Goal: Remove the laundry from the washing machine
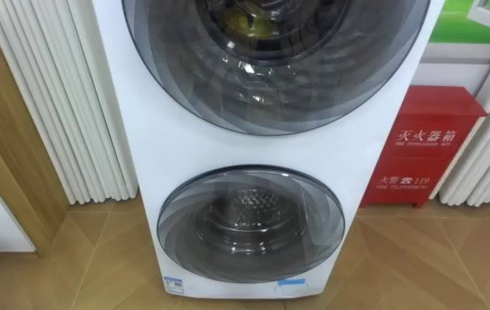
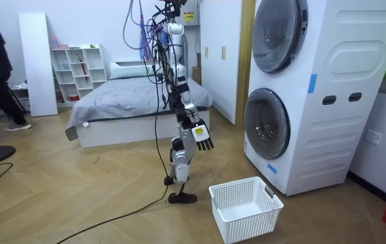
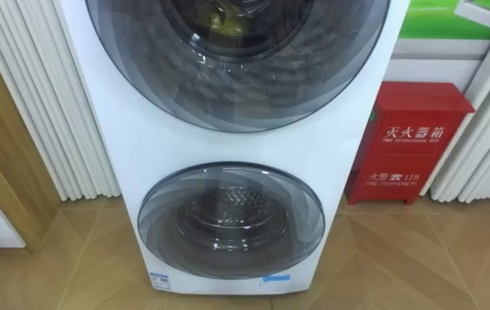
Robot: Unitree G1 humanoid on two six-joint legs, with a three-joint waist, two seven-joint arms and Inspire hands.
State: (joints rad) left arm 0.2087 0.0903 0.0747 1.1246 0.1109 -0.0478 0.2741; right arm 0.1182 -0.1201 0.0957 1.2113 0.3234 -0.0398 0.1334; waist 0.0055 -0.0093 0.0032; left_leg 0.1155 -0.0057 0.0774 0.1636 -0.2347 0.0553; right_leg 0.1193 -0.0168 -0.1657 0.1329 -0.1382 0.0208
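A wood floor (image 2: pixel 77 196) and a bed (image 2: pixel 125 102) are seen. The right hand (image 2: pixel 202 137) is hung loose and empty near the washing machine (image 2: pixel 315 88).

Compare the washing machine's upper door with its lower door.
The upper door looks larger and runs past the view's top; the lower door shows whole. Behind the upper door lies a yellowish item; behind the lower door, a bare metal drum. Both are round, dark-tinted and shut.

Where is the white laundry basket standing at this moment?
In the room view, the white basket stands on the wooden floor at lower centre, between the robot's feet and the washing machine, near its lower door.
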